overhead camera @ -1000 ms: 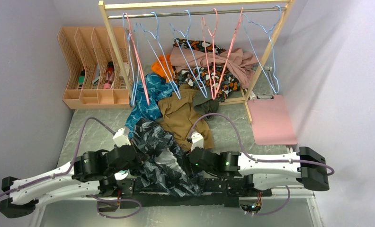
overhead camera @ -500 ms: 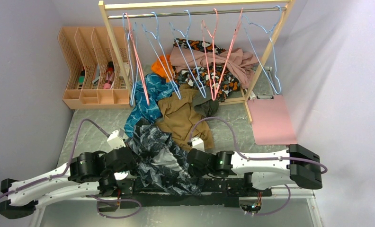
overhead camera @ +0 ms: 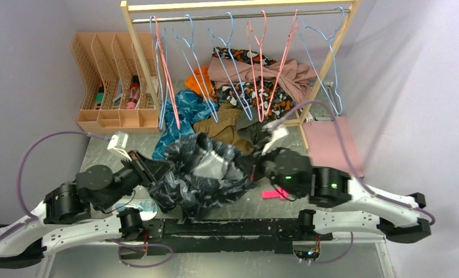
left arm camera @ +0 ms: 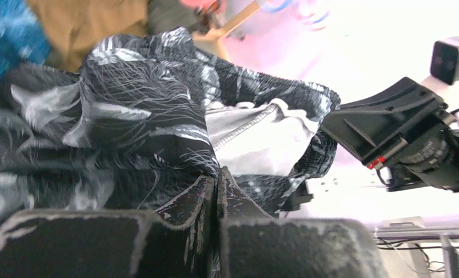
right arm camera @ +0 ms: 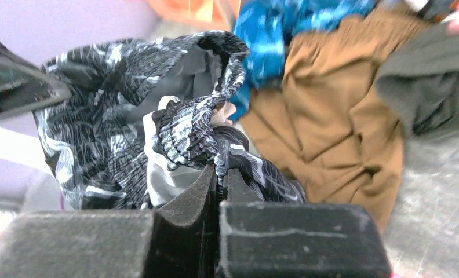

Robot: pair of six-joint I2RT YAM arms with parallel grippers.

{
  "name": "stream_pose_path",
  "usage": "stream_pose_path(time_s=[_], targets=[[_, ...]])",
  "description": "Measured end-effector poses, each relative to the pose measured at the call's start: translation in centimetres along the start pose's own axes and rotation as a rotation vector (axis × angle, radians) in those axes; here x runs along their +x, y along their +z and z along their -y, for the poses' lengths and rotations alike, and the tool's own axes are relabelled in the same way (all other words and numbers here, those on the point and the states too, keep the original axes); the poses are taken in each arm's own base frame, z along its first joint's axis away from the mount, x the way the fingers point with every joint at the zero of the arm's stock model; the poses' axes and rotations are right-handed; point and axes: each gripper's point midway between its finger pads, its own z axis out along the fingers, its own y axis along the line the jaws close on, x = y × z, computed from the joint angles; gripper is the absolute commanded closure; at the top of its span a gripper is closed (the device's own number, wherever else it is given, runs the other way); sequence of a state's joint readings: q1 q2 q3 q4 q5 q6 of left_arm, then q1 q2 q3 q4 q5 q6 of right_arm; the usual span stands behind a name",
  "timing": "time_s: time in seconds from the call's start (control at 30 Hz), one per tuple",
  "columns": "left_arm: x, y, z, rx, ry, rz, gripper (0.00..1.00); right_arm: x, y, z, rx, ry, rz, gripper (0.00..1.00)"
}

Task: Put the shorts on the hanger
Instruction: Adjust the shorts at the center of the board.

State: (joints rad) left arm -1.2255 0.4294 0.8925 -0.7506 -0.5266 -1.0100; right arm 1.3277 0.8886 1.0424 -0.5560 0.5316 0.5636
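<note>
The shorts (overhead camera: 201, 174) are stretched between the two arms over the near middle of the counter (overhead camera: 99, 156), the waist gaping to show a pale grey lining. The left end effector (overhead camera: 156, 171) is pinched shut on the left edge of the fabric. In the left wrist view its fingers (left arm camera: 207, 197) meet with dark printed cloth bunched over them. The right end effector (overhead camera: 255, 165) is likewise clamped on the right side; the right wrist view shows a gathered fold of waistband squeezed between its closed fingers (right arm camera: 201, 185).

Just behind the shorts, between them and the rack, lie a teal-blue patterned garment (overhead camera: 178, 113) and a plain brown garment (overhead camera: 221, 124), the shorts overlapping their near edges, with a dark grey piece (overhead camera: 251, 130) beside the brown one. Farther back sits a heap of orange cloth (overhead camera: 199, 78), a floral print (overhead camera: 256, 95) and a dusty pink garment (overhead camera: 256, 72).

Above that heap, the light-blue wire hangers (overhead camera: 232, 78) hang from the rail of a wooden rack (overhead camera: 137, 46), mixed with pink wire hangers (overhead camera: 280, 63). All are well apart from the shorts, and none is held.

A peach file organizer (overhead camera: 108, 75) stands at the far left, and a pink board (overhead camera: 331, 145) lies at the right, just beyond the right arm. A small pink tag (overhead camera: 272, 194) lies on the counter under that arm.
</note>
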Motion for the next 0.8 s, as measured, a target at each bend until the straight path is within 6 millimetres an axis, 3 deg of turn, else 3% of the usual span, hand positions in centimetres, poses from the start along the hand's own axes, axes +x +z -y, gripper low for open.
stream_pose_path(time_s=[0.1, 0.17, 0.23, 0.3, 0.33, 0.4, 0.47, 0.53, 0.67, 0.8], targets=[[-2.4, -0.5, 2.8, 0.105, 0.026, 0.074, 0.93, -4.3, -2.6, 1.0, 0.007, 0.033, 0.138, 1.00], [-2.5, -0.2, 3.1, 0.125, 0.034, 0.092, 0.86, -4.0, -3.0, 2.2, 0.036, 0.048, 0.157, 0.98], [-0.7, 0.9, 1.6, 0.097, 0.038, 0.072, 0.68, -0.9, -2.1, 3.7, 0.088, 0.042, 0.104, 0.79], [1.9, 2.2, -0.9, 0.034, 0.037, 0.024, 0.37, 3.7, -0.9, 5.3, 0.146, 0.022, 0.003, 0.58], [3.4, 2.8, -2.5, -0.007, 0.029, -0.007, 0.26, 5.6, -0.5, 6.0, 0.168, 0.017, -0.040, 0.52], [6.7, 3.6, -5.7, -0.093, 0.000, -0.077, 0.16, 9.4, -0.2, 7.5, 0.206, 0.004, -0.127, 0.47], [9.4, 3.7, -8.7, -0.181, -0.030, -0.143, 0.13, 11.6, -0.4, 8.4, 0.221, 0.013, -0.174, 0.47], [10.6, 3.3, -10.2, -0.233, -0.059, -0.180, 0.13, 12.0, -0.6, 8.5, 0.216, 0.031, -0.181, 0.47], [10.3, 2.9, -9.9, -0.265, -0.087, -0.194, 0.15, 11.8, -0.3, 8.1, 0.206, 0.042, -0.173, 0.48], [9.6, 3.6, -7.5, -0.282, -0.030, -0.228, 0.23, 12.4, 1.1, 7.4, 0.204, 0.001, -0.196, 0.51]])
